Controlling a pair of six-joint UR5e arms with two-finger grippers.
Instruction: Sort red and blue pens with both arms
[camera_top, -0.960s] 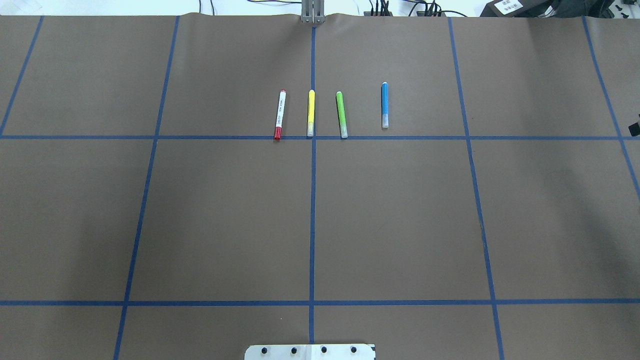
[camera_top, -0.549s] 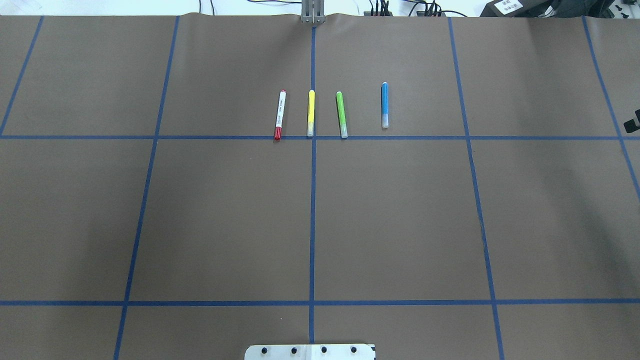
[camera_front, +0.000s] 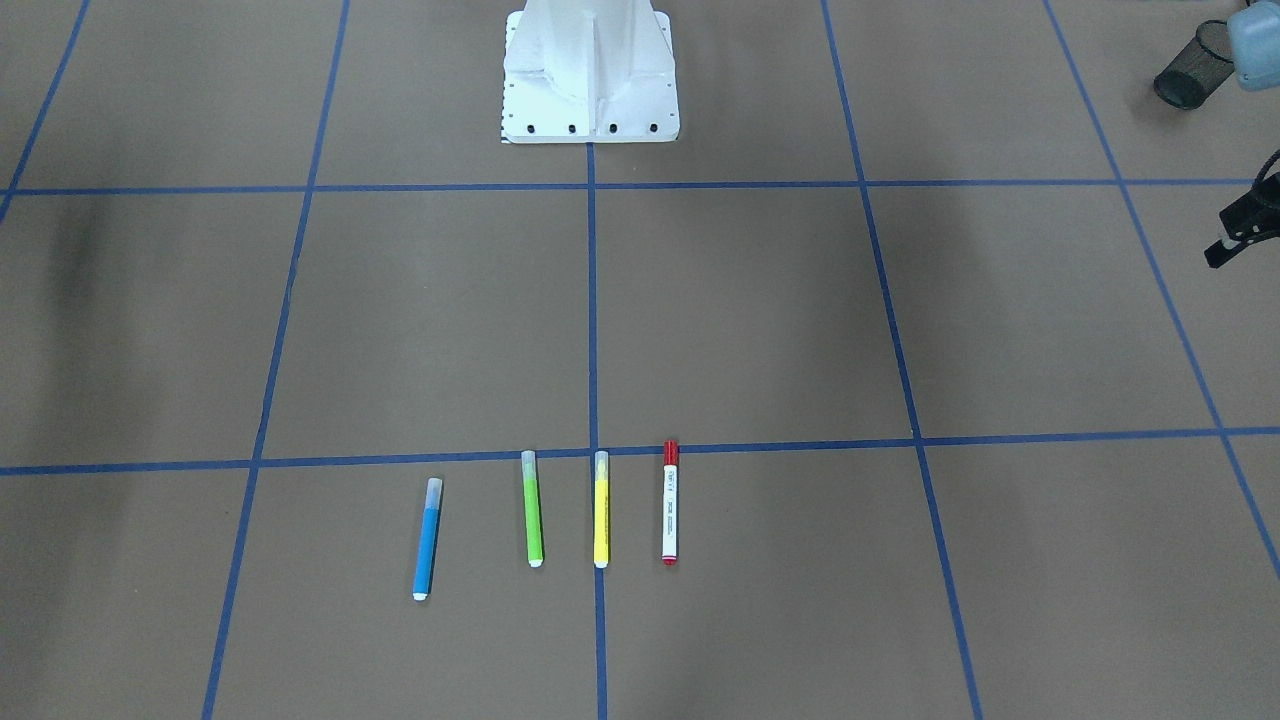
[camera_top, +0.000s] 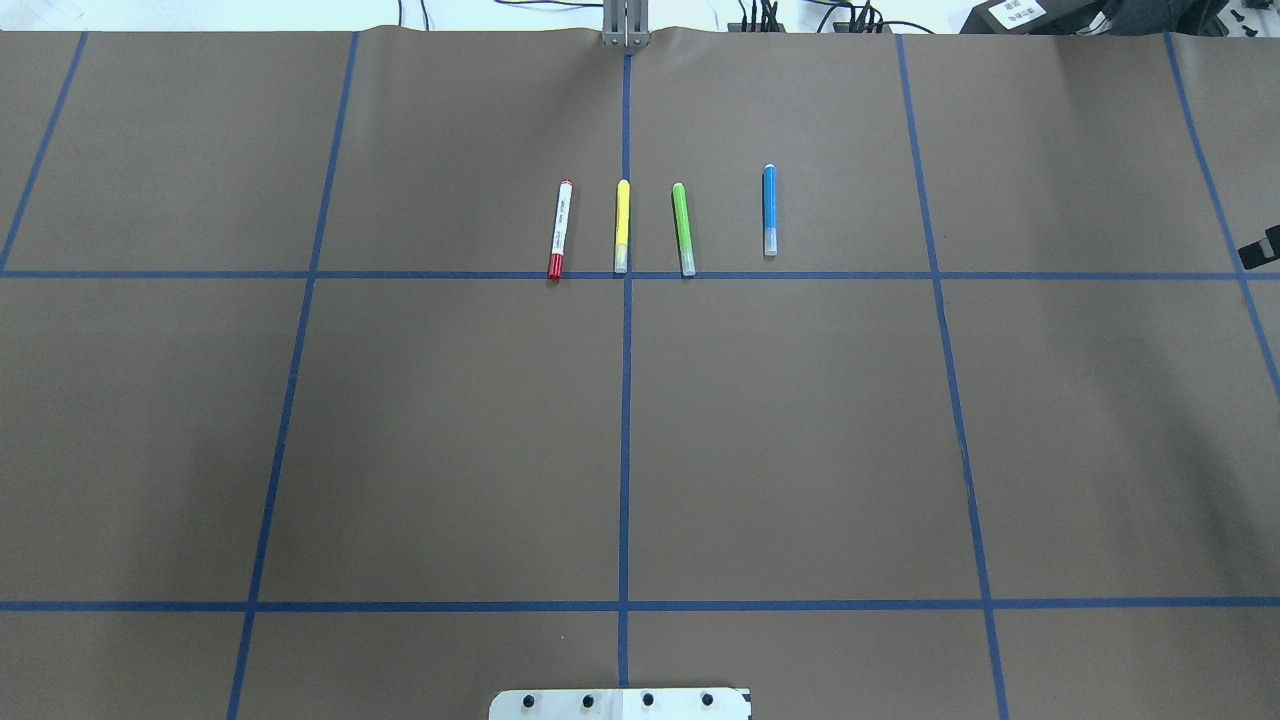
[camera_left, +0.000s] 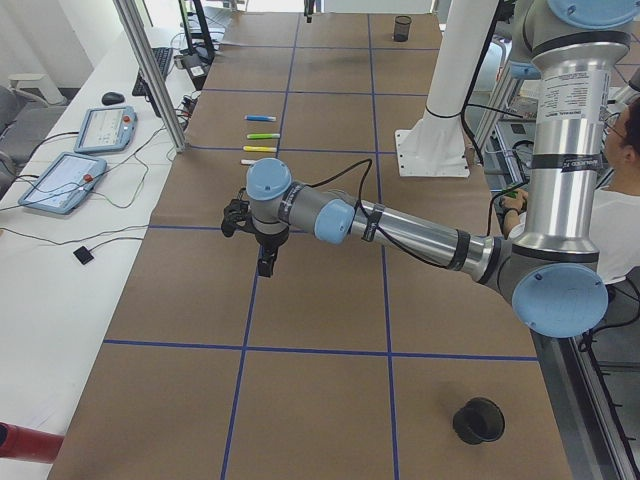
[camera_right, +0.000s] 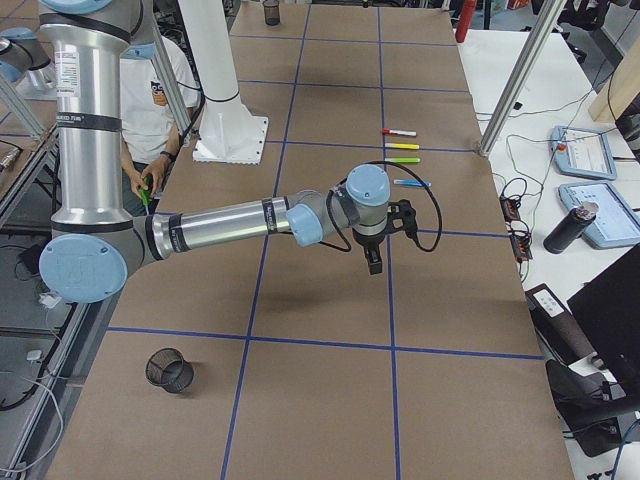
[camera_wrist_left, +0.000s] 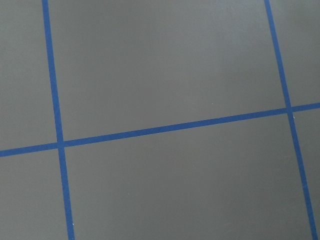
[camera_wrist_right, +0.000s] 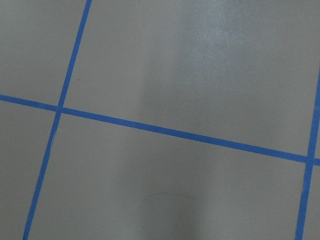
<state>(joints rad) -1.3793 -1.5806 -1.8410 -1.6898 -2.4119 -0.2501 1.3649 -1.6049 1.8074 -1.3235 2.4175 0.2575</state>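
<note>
Nudged the right gripper (camera_right: 373, 264) a shade further in at the overhead view's right edge than half a second back; left all four pens untouched in place. Cannot tell that claw open from closed: only a black sliver overhead, and a small dark shape hanging over bare paper in the right side view. Same for the left gripper (camera_left: 264, 266): cut off at the front view's right edge, too small in the left side view to judge. No fingers in either wrist view, just brown paper and blue tape lines (camera_wrist_left: 170, 127).

Find the red pen (camera_top: 560, 230) leftmost in the far row overhead, red cap touching the cross line of tape, just beside the yellow pen (camera_top: 622, 227). Find the blue pen (camera_top: 769, 210) rightmost, set apart from the green pen (camera_top: 683, 229), stopping short of that line. Both well apart from the claws.

Expect light, stiff, smooth plastic barrels, apt to roll or skid if touched off-centre. Best taken across the barrel near mid-length, straight down, one finger each side. Mind the yellow neighbour when closing on the red; more room round the blue.

Cannot read the print on the red pen's white barrel. Cannot say where sorted pens belong: perhaps the black mesh cup (camera_right: 168, 370) towards the robot's right end, or the black cup (camera_left: 478, 420) at its left end, both outside the overhead view
</note>
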